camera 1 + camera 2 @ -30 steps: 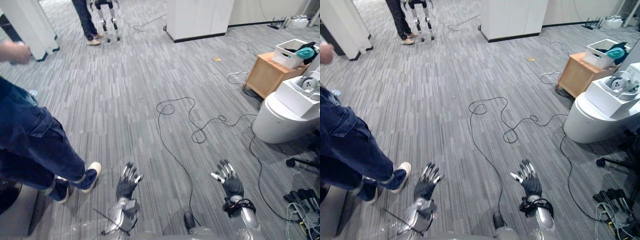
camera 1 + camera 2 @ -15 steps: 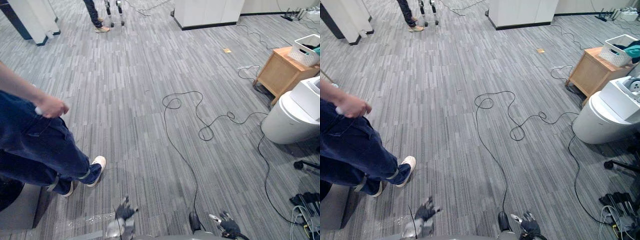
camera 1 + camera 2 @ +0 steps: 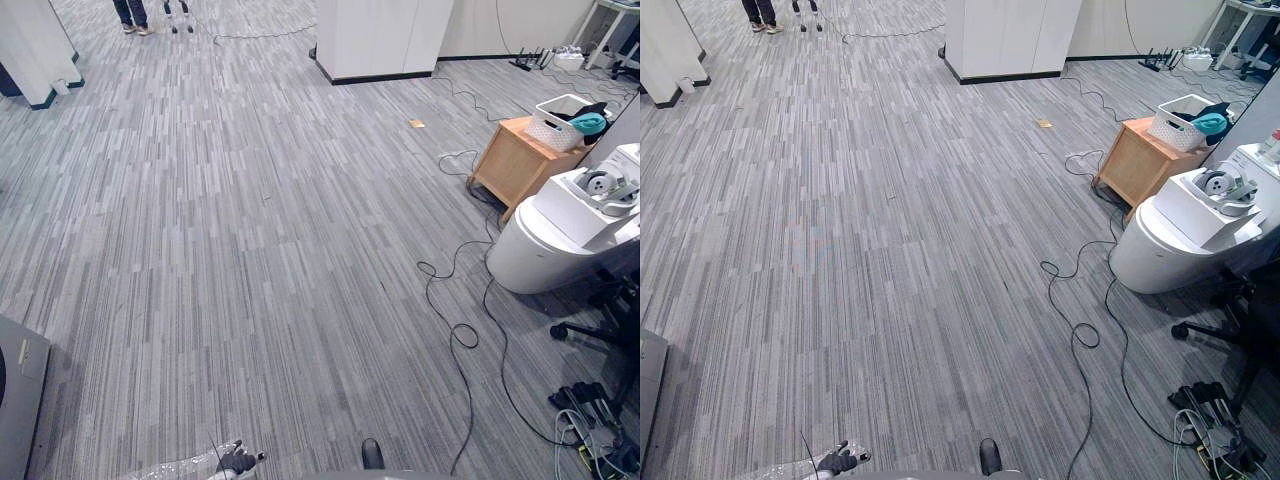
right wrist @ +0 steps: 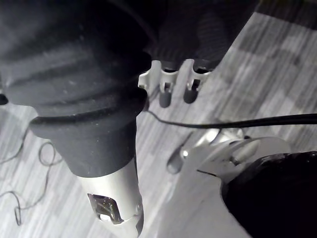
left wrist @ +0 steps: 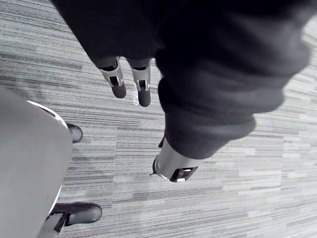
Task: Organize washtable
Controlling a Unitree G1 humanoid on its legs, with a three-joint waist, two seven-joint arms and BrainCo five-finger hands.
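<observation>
My left hand (image 3: 238, 461) sits at the very bottom of the eye views, low over the grey striped carpet. In its wrist view the left hand's fingers (image 5: 142, 89) hang straight and hold nothing, with the carpet past them. In the right wrist view my right hand's fingers (image 4: 171, 91) are straight too and empty. No washtable item is in either hand.
At the right, a wooden cabinet (image 3: 510, 155) carries a white basket (image 3: 560, 115) with teal cloth (image 3: 588, 122). A white rounded unit (image 3: 545, 250) stands in front of it. Behind is a white column (image 3: 380, 35). A grey box edge (image 3: 15, 400) is at lower left. A person's legs (image 3: 130, 15) are far off.
The person in jeans at the left is out of the picture. Both hands have dropped from raised in front to the bottom edge and below.
</observation>
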